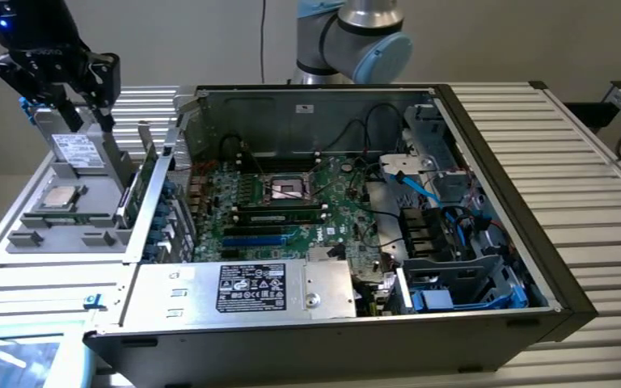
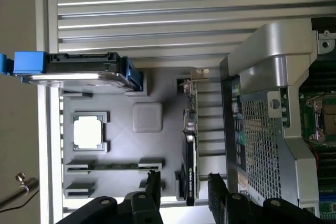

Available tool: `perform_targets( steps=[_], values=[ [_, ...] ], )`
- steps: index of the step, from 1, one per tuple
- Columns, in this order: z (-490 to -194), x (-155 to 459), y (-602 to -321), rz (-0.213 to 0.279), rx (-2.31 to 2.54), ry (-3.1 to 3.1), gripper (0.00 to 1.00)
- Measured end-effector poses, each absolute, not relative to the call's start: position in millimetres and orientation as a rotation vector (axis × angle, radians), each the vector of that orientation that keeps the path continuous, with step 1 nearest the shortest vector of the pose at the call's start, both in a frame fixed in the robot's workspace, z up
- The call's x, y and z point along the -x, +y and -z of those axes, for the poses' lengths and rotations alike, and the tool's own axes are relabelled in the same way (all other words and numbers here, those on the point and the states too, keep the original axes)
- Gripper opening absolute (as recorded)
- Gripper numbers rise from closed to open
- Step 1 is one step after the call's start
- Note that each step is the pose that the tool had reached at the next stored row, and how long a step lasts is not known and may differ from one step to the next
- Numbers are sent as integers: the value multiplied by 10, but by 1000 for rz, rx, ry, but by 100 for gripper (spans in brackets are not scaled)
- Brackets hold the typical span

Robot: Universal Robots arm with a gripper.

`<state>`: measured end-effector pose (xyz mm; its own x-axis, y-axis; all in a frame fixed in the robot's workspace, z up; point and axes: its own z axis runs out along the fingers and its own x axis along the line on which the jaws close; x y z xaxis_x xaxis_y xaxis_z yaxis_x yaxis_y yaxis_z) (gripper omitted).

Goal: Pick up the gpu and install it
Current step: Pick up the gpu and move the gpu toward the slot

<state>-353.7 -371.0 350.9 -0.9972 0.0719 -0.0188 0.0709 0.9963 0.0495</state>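
The gpu stands on edge in a slot of the grey parts holder, its black fan shroud and green board seen edge-on. In the exterior view the gpu is the thin upright card at the holder's side nearest the computer case. My gripper hangs above it, open, with one black finger on each side of the card and not touching it. In the exterior view my gripper is high over the holder at the exterior view's left.
The holder also carries an upright hard drive, a CPU and a RAM stick. The open computer case lies beside it, with motherboard, cables and power supply. Ribbed metal table all around.
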Motion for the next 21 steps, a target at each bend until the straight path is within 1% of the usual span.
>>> perform_targets(
  steps=[21],
  values=[
    [-3126, 3415, -3734, -78, -116, 3118, 49]
  ],
)
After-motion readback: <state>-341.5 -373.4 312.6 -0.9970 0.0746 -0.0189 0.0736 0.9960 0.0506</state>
